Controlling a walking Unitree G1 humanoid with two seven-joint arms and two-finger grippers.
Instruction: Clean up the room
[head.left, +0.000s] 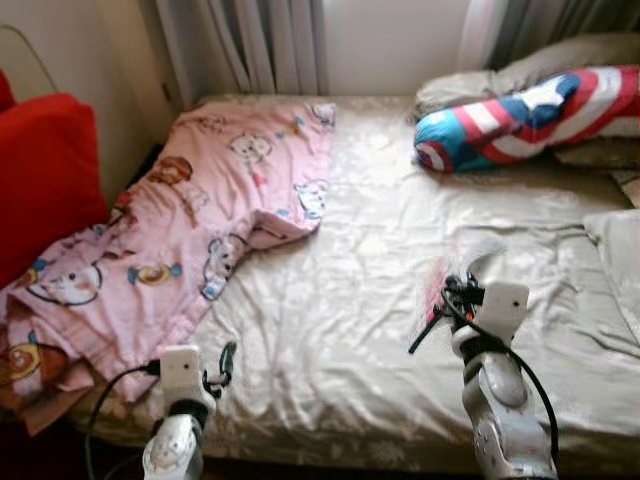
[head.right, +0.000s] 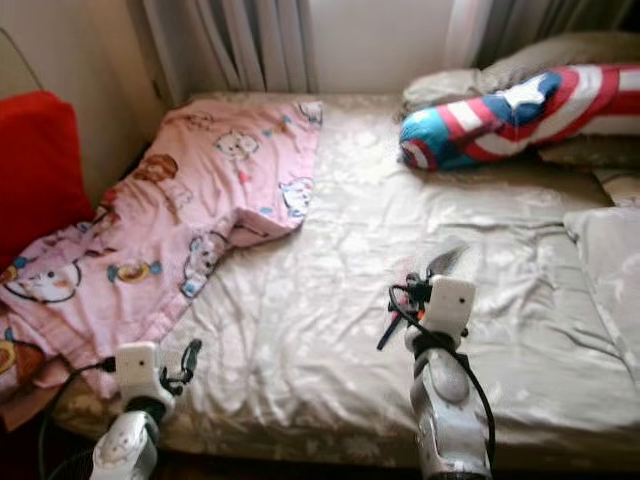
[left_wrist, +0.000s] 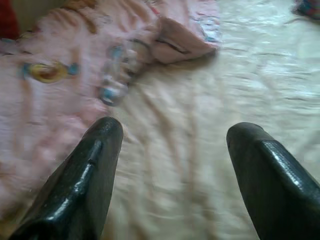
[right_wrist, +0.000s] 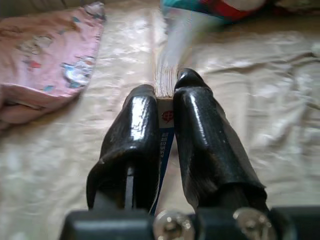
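A pink cartoon-print blanket (head.left: 200, 220) lies crumpled over the left side of the bed (head.left: 350, 300), its edge hanging off the near left corner. My left gripper (head.left: 225, 362) hovers open over the bed's near edge, next to that blanket (left_wrist: 60, 65); its fingers (left_wrist: 95, 165) hold nothing. My right gripper (head.left: 440, 305) is over the bed's near right part, shut on a thin booklet (right_wrist: 166, 117) with a white and blue edge. The booklet (head.left: 470, 262) sticks up, blurred, with its pages fanned.
A red, white and blue striped pillow (head.left: 530, 115) lies at the head of the bed, with grey pillows (head.left: 560, 55) behind it. A red chair (head.left: 45, 170) stands left of the bed. Grey cloth (head.left: 620, 250) lies at the right edge. Curtains (head.left: 260, 45) hang behind.
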